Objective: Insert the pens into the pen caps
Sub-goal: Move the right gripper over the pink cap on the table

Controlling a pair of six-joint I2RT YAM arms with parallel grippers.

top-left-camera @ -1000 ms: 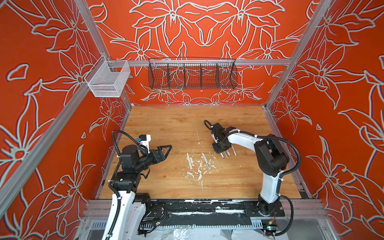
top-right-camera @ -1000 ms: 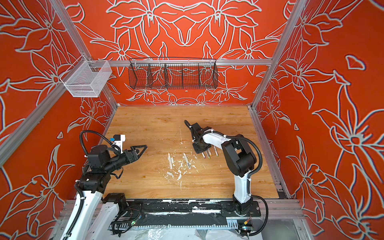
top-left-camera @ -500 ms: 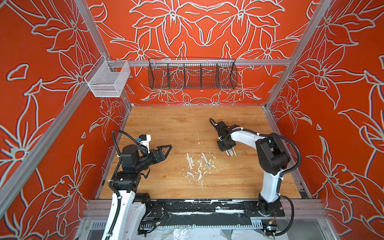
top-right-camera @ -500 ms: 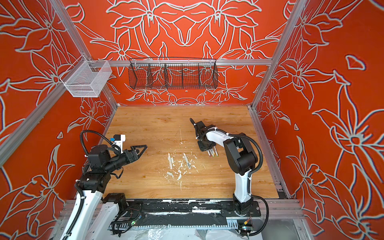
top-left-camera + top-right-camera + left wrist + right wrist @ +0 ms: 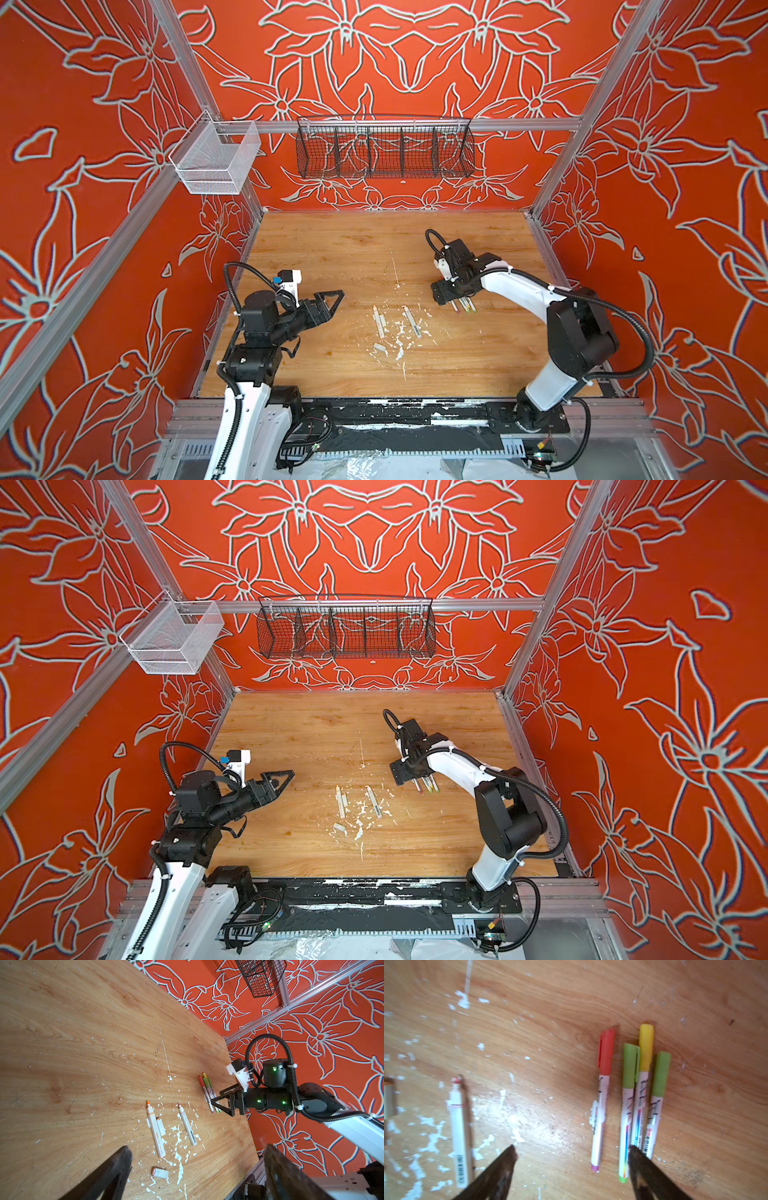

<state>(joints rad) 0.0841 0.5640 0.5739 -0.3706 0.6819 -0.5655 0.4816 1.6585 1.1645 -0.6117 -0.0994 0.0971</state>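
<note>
Four pens with caps on lie side by side right of the table's middle (image 5: 464,305) (image 5: 427,786): a red-capped pen (image 5: 601,1105), a green-capped (image 5: 628,1105), a yellow-capped (image 5: 642,1095) and another green-capped (image 5: 656,1101). My right gripper (image 5: 572,1150) (image 5: 441,296) hovers open over their rear ends, with the red-capped pen's end between its fingers, untouched. Two uncapped pens (image 5: 155,1132) (image 5: 187,1126) lie mid-table among white flecks, with one loose pale cap (image 5: 160,1173) nearer the front and another (image 5: 161,1126) beside a pen. My left gripper (image 5: 197,1153) (image 5: 334,303) hangs open and empty at the left.
A black wire basket (image 5: 384,147) hangs on the back wall and a white mesh basket (image 5: 216,160) on the left rail. Aluminium rails edge the wooden table (image 5: 332,249). White paint flecks (image 5: 401,332) surround the uncapped pens.
My right gripper has gone from shut to open above the capped pens and shifted slightly. The left arm has not moved.
</note>
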